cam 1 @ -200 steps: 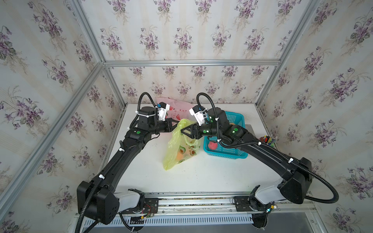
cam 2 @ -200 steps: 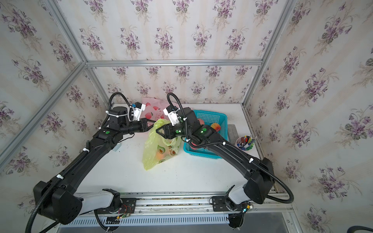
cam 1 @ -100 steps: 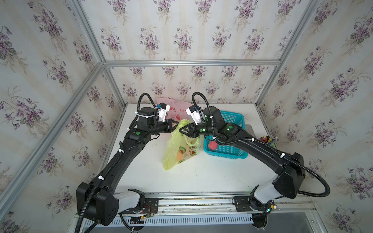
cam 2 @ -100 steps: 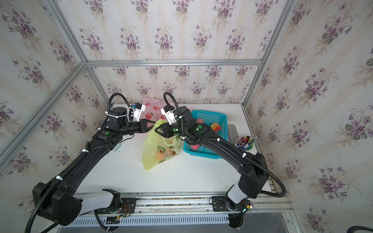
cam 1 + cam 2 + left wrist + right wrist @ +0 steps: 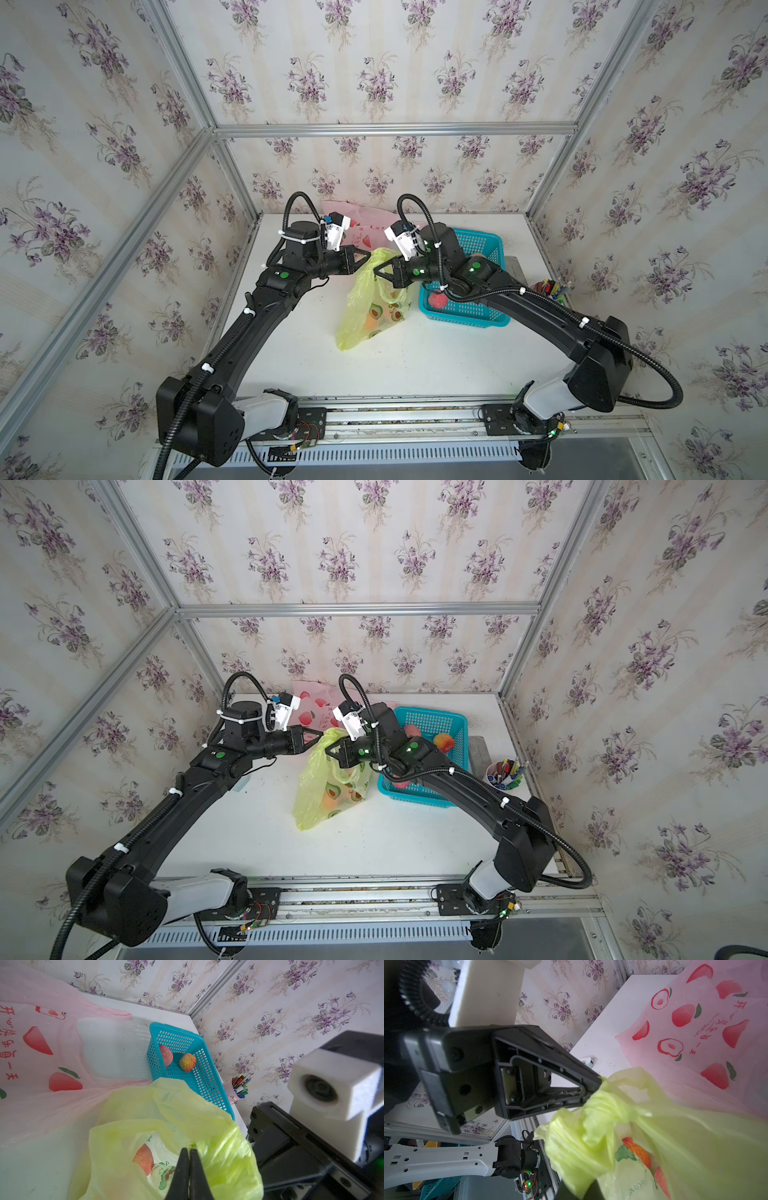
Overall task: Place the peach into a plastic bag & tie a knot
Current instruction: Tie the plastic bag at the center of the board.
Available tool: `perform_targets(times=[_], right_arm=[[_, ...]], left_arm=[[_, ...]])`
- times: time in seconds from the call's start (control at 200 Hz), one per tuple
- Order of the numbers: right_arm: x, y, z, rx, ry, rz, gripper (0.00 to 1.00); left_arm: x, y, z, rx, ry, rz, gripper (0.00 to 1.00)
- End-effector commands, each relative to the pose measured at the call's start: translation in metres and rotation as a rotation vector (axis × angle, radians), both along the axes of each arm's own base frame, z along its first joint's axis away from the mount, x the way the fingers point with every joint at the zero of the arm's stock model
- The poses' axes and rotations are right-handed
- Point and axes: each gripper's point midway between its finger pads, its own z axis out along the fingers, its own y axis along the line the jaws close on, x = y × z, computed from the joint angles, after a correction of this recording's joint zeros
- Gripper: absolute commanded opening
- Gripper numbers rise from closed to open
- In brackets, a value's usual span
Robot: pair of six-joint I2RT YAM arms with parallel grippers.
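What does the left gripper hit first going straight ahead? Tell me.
The yellow bag it pinches, bunched right ahead of the left gripper. Beyond, likely the blue basket; depth unclear.

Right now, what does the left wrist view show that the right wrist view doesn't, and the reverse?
Left wrist only: the blue basket holding two fruits, the pen cup, and the peach seen through the mouth of the yellow bag. Right wrist only: the left hand side-on, the left arm's white base link and a lit circuit board. Both: the left hand shut on the yellow bag's bunched top, the pink bag beyond it, the white table.
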Motion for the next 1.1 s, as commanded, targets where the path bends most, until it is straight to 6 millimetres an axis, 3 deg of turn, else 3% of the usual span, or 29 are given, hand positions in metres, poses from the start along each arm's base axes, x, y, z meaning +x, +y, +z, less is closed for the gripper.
perform_targets(times=[0.0,0.21,0.505,0.599,0.694,0.839,0.949,1.004,1.099], right_arm=[[-0.015,-0.008,-0.004,0.008,0.019,0.023,0.00],[-0.041,-0.032,-0.032,-0.008,0.077,0.020,0.00],[-0.069,-0.065,-0.085,-0.104,0.162,-0.011,0.00],[-0.078,-0.079,-0.098,-0.148,0.183,-0.028,0.00],[-0.083,-0.089,-0.099,-0.155,0.181,-0.044,0.00],[-0.077,-0.087,-0.085,-0.141,0.141,-0.051,0.00],[-0.064,-0.076,-0.076,-0.139,0.107,-0.049,0.00],[-0.057,-0.068,-0.074,-0.134,0.095,-0.038,0.00],[-0.045,-0.048,-0.069,-0.131,0.094,0.003,0.00]], left_arm=[[0.024,0.025,0.000,0.122,-0.061,0.144,0.00],[0.049,0.053,-0.014,0.243,-0.051,0.289,0.00],[0.075,0.106,-0.010,0.356,-0.068,0.501,0.00],[0.083,0.110,-0.009,0.344,-0.060,0.498,0.00],[0.088,0.105,-0.010,0.322,-0.050,0.471,0.00],[0.086,0.083,0.011,0.215,-0.083,0.367,0.00],[0.077,0.069,0.047,0.122,-0.165,0.302,0.00],[0.071,0.071,0.068,0.113,-0.213,0.311,0.00],[0.064,0.092,0.099,0.138,-0.270,0.394,0.00]])
